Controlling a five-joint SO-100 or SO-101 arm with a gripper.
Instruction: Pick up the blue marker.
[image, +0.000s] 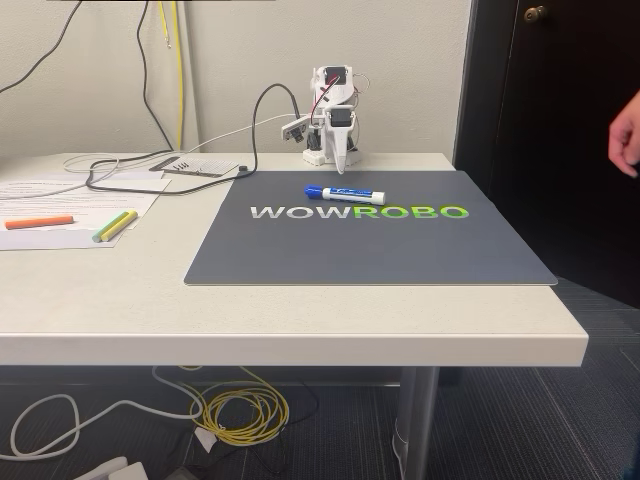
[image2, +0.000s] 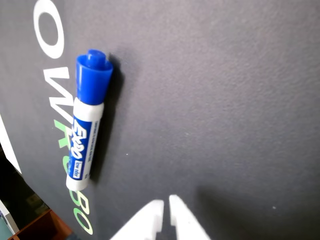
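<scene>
The blue marker (image: 345, 193) lies flat on the dark grey mat (image: 370, 250), just above the white and green "WOWROBO" print, with its blue cap to the left in the fixed view. In the wrist view the blue marker (image2: 87, 125) is at the left, cap toward the top. My gripper (image: 340, 163) hangs tip-down at the mat's back edge, just behind the marker and not touching it. The wrist view has my gripper (image2: 166, 212) at the bottom edge, its white fingertips (image2: 150, 215) pressed nearly together, shut and holding nothing.
On papers (image: 70, 195) at the left lie an orange highlighter (image: 38, 221) and yellow-green highlighters (image: 115, 226). Black cables (image: 170, 185) run along the back of the table. A person's hand (image: 625, 135) shows at the right edge. The table's front edge (image: 300, 350) is near.
</scene>
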